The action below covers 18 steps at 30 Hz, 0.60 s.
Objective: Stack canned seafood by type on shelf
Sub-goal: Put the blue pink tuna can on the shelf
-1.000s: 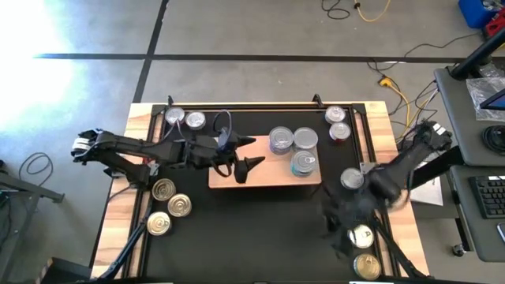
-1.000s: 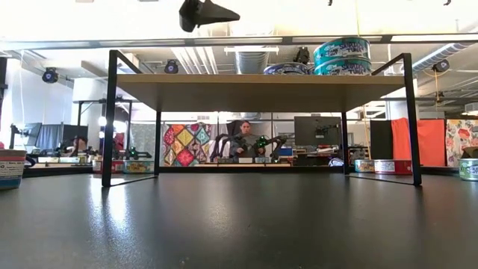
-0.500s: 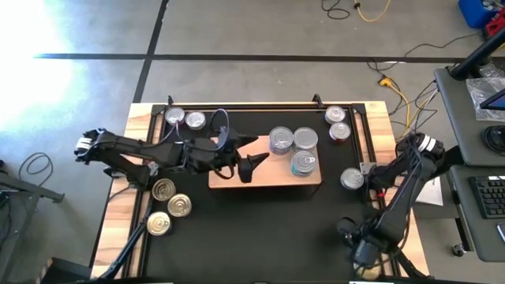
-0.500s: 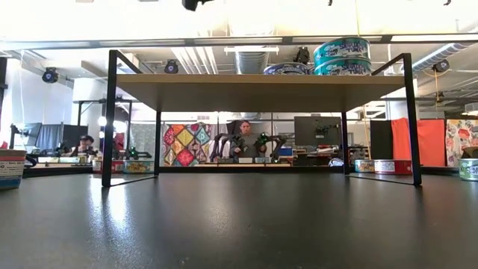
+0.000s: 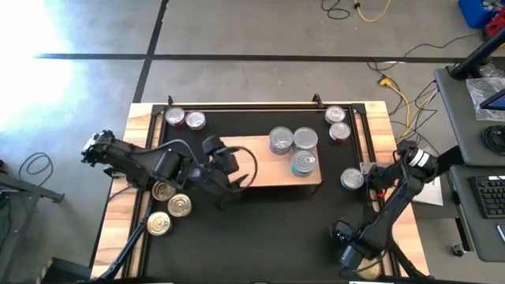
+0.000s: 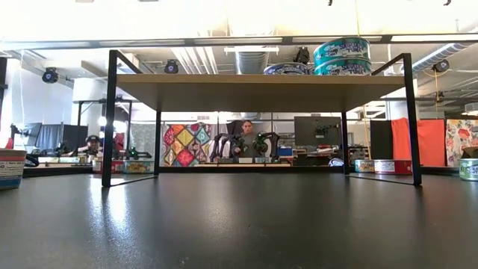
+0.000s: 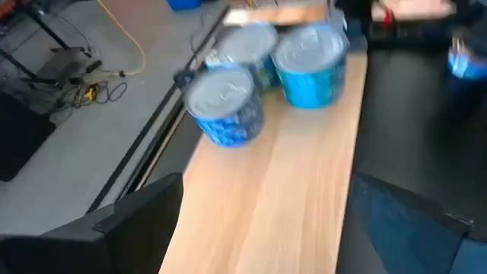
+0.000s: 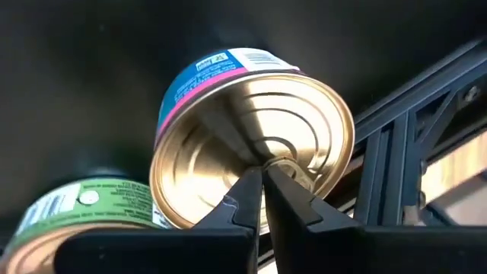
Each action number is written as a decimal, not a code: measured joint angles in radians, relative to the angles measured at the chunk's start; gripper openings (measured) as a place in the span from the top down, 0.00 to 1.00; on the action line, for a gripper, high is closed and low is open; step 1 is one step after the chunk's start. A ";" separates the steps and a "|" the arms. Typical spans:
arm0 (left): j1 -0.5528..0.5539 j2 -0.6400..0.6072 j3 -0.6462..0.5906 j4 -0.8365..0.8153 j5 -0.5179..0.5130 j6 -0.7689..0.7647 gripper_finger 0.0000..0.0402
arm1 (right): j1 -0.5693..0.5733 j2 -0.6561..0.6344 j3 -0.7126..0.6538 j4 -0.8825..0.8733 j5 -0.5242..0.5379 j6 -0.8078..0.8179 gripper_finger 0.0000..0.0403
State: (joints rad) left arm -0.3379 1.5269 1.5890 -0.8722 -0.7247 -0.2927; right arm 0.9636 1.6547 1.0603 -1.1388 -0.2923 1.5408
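The shelf (image 5: 252, 162) is a pale wood board on black legs. Blue-labelled tins (image 5: 293, 150), two of them stacked, stand at its right end, and the left wrist view shows them as tins (image 7: 266, 76) at the board's far end. My left gripper (image 5: 235, 180) hangs open over the shelf's left near corner; its own view shows the left gripper (image 7: 266, 221) with nothing between the fingers. My right gripper (image 5: 345, 254) is shut and points down over a gold-lidded tin (image 8: 251, 144) at the table's near right corner. A green-labelled tin (image 8: 84, 213) sits beside that one. My right gripper's shut fingertips (image 8: 251, 186) come from above at the middle of the gold lid (image 8: 285, 164) of the blue-and-pink-labelled tin. Whether they touch the lid I cannot tell. The tin rests on the black mat.
Loose tins lie on the mat: three gold-lidded ones (image 5: 170, 207) near left, two (image 5: 185, 119) far left, two (image 5: 338, 123) far right, one (image 5: 352, 178) by the right rail. A black frame rail (image 8: 396, 160) runs close beside the right gripper's tin.
My left gripper has drawn back from above the shelf toward the table's left and near edge, rolling and rising out of the low view. My right gripper has dropped toward the near right corner and tipped downward over the gold-lidded tins. No tin has moved.
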 joint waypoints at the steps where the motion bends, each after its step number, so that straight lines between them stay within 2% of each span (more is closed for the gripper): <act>1: -0.009 0.004 0.000 -0.027 0.015 0.000 0.10 | -0.011 0.013 0.009 0.000 -0.002 0.002 0.97; 4: -0.038 0.019 -0.001 -0.101 0.070 0.003 0.10 | -0.042 0.043 0.073 0.031 0.041 -0.019 0.97; 10: -0.116 0.051 -0.030 -0.163 0.120 0.044 0.10 | -0.092 0.050 0.235 0.080 0.389 -0.080 0.97; 12: -0.139 0.056 -0.049 -0.163 0.143 0.049 0.10 | -0.091 0.036 0.278 0.065 0.473 -0.100 0.97; 14: -0.159 0.056 -0.080 -0.159 0.178 0.041 0.10 | -0.089 0.028 0.309 0.044 0.514 -0.110 0.97; 18: -0.196 0.055 -0.164 -0.106 0.220 -0.004 0.10 | -0.074 0.023 0.319 0.014 0.527 -0.104 0.97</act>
State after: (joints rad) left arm -0.5337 1.5814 1.4250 -0.9783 -0.5048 -0.2972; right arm 0.8898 1.6774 1.3788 -1.1251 0.2344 1.4363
